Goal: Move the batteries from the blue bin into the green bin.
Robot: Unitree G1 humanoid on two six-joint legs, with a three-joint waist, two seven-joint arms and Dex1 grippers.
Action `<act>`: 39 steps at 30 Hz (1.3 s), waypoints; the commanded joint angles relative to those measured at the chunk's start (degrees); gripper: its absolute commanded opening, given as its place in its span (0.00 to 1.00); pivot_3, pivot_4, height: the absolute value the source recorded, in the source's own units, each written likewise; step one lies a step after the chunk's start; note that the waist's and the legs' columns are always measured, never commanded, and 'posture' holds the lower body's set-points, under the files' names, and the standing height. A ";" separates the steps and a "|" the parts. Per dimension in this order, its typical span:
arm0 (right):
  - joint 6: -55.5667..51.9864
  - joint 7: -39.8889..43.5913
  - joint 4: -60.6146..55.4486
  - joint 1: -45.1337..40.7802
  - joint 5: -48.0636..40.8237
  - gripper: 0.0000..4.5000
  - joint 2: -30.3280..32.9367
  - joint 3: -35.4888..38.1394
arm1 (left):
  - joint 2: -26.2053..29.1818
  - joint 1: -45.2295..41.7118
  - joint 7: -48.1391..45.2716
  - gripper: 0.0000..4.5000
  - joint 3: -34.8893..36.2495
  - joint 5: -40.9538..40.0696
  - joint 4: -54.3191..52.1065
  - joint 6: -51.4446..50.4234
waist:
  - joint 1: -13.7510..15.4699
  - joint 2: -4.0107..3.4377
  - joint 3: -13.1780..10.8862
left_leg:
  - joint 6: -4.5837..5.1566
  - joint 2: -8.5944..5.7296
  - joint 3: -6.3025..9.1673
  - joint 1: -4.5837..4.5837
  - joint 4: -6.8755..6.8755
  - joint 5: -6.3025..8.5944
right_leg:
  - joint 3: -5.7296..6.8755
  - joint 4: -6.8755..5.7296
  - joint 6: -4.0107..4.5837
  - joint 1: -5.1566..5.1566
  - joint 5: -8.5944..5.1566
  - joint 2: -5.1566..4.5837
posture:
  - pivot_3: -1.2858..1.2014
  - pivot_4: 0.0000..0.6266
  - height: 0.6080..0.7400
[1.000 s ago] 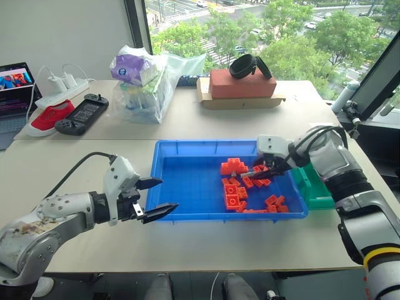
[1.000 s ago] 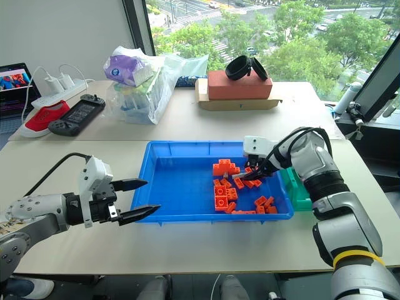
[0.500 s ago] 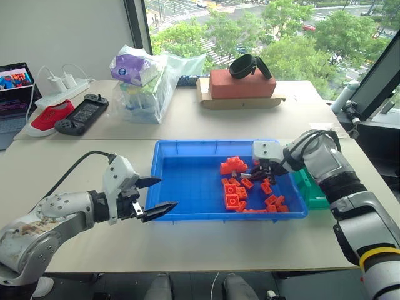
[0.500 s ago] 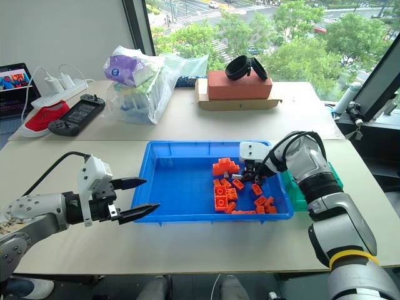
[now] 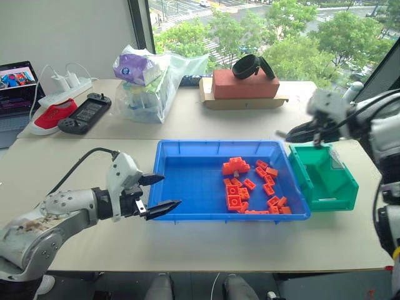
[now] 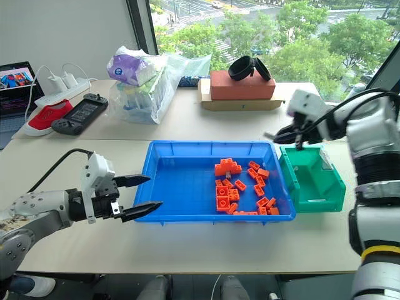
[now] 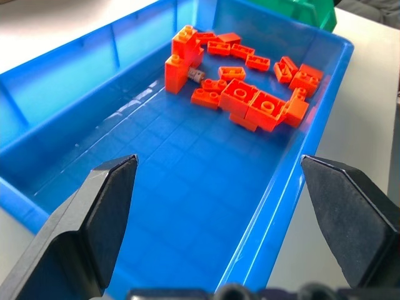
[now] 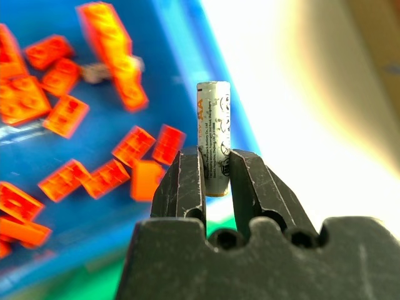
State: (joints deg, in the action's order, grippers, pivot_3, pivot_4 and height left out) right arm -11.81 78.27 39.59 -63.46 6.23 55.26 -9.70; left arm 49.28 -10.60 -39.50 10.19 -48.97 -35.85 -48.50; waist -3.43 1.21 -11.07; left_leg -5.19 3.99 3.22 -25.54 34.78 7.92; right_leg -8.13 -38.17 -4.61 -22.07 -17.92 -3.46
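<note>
Battery in grip: small silvery-grey metal cylinder with printed label [image 8: 213,134], clamped upright between your right gripper's two black fingers, upper end sticking out past the tips; centre of the right wrist view.
Right gripper [image 5: 289,133]: fingers closed on that battery; upper right of the left eye view, raised above the table, just over the back left corner of the green bin.
Green bin: small deep green plastic bin with a sloped cut-away front [image 5: 325,181], right of centre in the left eye view, just beside the blue tray's right wall. You can't tell from the head views whether anything lies inside it.
Blue bin: large shallow bright-blue plastic tray with a rolled rim [image 5: 187,181], centre of the left eye view.
Second battery: grey cylinder [image 7: 196,75], upper middle of the left wrist view, lying flat on the tray floor, touching a tall orange brick stack.
Orange bricks: loose orange plastic building bricks [image 5: 240,187], heaped in the tray's right half; left half bare.
Left gripper [image 5: 160,193]: fingers spread wide, holding nothing; lower left of the left eye view, tips level at the tray's left wall, pointing into the tray.
Table: pale beige tabletop [image 5: 237,244] under both bins.
</note>
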 commanded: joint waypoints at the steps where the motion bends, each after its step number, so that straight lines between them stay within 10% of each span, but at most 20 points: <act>1: 1.14 -1.69 4.63 -0.38 0.73 0.06 3.18 2.01 | -1.18 -2.28 -0.57 1.00 -0.85 1.43 1.31 2.31 | -0.17 -0.01 0.00 | 0.00 0.00 -0.03 0.00 -0.01 0.00 | -0.02 0.00 0.00 -0.01 0.00 -0.01 | 0.52 0.24 1.00; 13: 2.33 -3.25 5.03 8.06 3.08 0.06 3.88 0.03 | -2.42 -5.15 -2.13 1.00 -2.91 2.92 2.79 2.64 | -0.86 -0.04 -0.02 | 0.00 -0.01 -0.03 0.03 0.01 0.00 | -0.06 -0.08 0.00 -0.01 0.00 0.00 | 0.52 0.24 1.00; 14: 2.28 -3.51 5.39 7.92 3.18 0.28 3.81 0.03 | -2.39 -5.11 -2.17 1.00 -2.79 2.95 2.76 2.60 | -0.86 -0.04 -0.02 | 0.00 -0.01 -0.05 0.02 0.01 0.00 | -0.07 -0.08 0.00 -0.02 0.00 0.00 | 0.52 0.24 1.00; 22: 5.55 -5.20 7.85 1.52 3.99 0.85 3.13 0.61 | -2.07 -5.03 -1.40 1.00 -0.97 4.98 3.76 3.48 | -0.88 -0.07 -0.03 | 0.00 -0.01 -0.06 0.03 0.01 -0.01 | -0.08 -0.07 0.00 -0.02 0.00 0.00 | 0.52 0.24 1.00; 39: -3.89 4.62 -17.75 4.86 -6.55 0.85 -15.18 -4.73 | -2.62 -4.39 2.99 1.00 -0.22 5.58 1.36 2.22 | -0.05 -0.05 -0.03 | -0.02 -0.01 0.04 0.00 0.10 -0.02 | 0.01 -0.25 0.00 -0.02 0.00 0.01 | 0.52 0.24 1.00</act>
State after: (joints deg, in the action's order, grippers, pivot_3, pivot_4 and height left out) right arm -16.09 82.53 23.06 -58.11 -0.24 40.27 -14.10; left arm 46.48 -14.86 -37.19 8.89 -44.05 -33.08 -46.65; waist -3.48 1.16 -11.10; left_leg -5.21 3.99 3.26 -25.54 34.88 7.90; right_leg -8.12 -38.42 -4.61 -22.09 -17.92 -3.45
